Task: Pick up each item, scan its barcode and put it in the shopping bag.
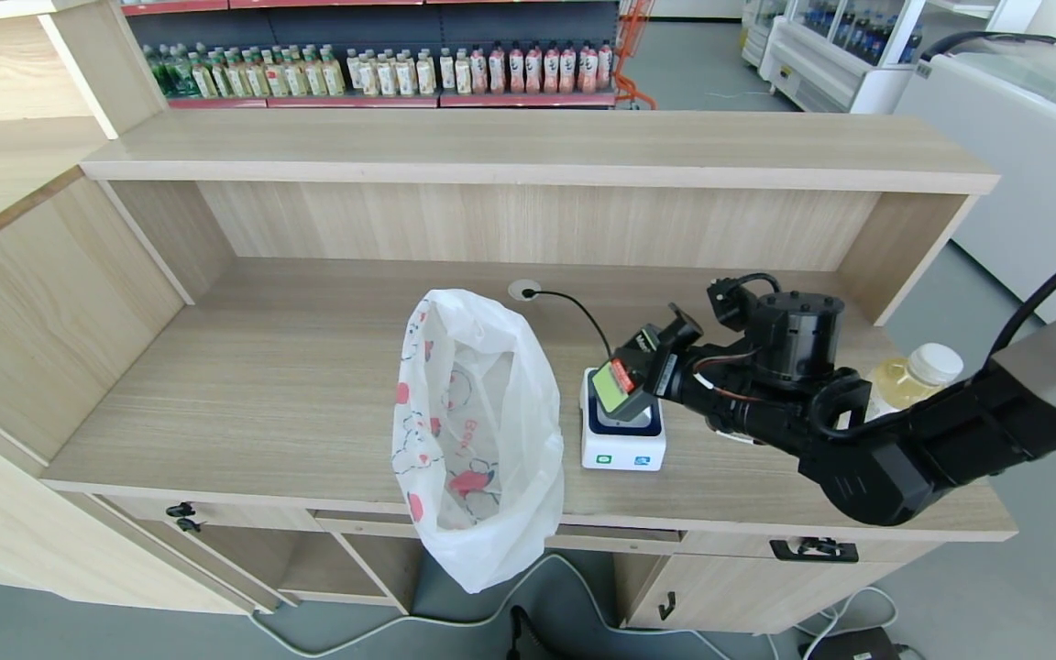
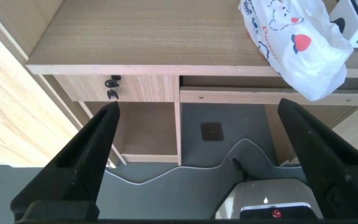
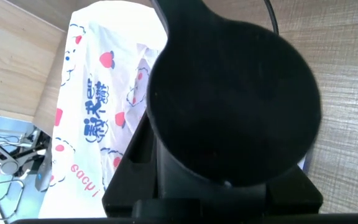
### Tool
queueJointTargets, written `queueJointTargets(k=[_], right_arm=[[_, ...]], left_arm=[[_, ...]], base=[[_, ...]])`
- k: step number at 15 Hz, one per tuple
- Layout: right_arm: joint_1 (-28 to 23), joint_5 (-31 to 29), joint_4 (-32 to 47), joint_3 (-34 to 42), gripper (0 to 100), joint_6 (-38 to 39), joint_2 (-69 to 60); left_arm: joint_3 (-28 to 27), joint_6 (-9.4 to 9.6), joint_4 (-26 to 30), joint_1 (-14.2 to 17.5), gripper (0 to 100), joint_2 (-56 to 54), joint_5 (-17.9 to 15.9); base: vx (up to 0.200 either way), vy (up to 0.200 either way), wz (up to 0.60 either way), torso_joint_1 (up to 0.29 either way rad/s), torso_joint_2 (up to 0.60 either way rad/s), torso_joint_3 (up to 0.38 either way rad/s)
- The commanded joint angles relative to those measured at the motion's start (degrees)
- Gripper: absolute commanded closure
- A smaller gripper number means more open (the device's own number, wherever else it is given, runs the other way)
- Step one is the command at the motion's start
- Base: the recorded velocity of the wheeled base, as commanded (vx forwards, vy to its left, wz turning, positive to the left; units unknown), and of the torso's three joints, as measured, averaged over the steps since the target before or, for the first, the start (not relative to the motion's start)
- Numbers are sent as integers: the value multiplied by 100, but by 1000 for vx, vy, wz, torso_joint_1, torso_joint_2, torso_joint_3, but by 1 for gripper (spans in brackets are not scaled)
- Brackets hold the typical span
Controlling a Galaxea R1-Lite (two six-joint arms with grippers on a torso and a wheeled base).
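1. Nearby, shopping bag (image 1: 473,431) is slumping at scanner's (image 1: 622,451) 9 o'clock, bottle (image 1: 915,374) at 3.
2. Right gripper (image 1: 640,368) is clamping the item (image 1: 618,391) just above the scanner.
3. Left gripper (image 2: 197,118) is hanging, spread wide.

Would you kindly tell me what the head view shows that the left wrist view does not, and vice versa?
Head view adds: the right end effector shut on a small green item over the scanner, plus a bottle beside that arm. Left wrist view adds: the left end effector, open, before the counter's front. Shared: the shopping bag, scanner and counter.
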Motion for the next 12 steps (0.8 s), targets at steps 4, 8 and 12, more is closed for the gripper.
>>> queueJointTargets(k=[4, 8, 12], right_arm=[[4, 13, -5, -73, 100, 4, 112], [13, 30, -13, -205, 100, 12, 227], [13, 30, -13, -257, 100, 12, 235]], left_arm=[[0, 10, 0, 0, 0, -1, -1], [0, 10, 0, 0, 0, -1, -1], [0, 10, 0, 0, 0, -1, -1]], base=[[0, 0, 0, 0, 0, 0], [0, 0, 0, 0, 0, 0], [0, 0, 0, 0, 0, 0]])
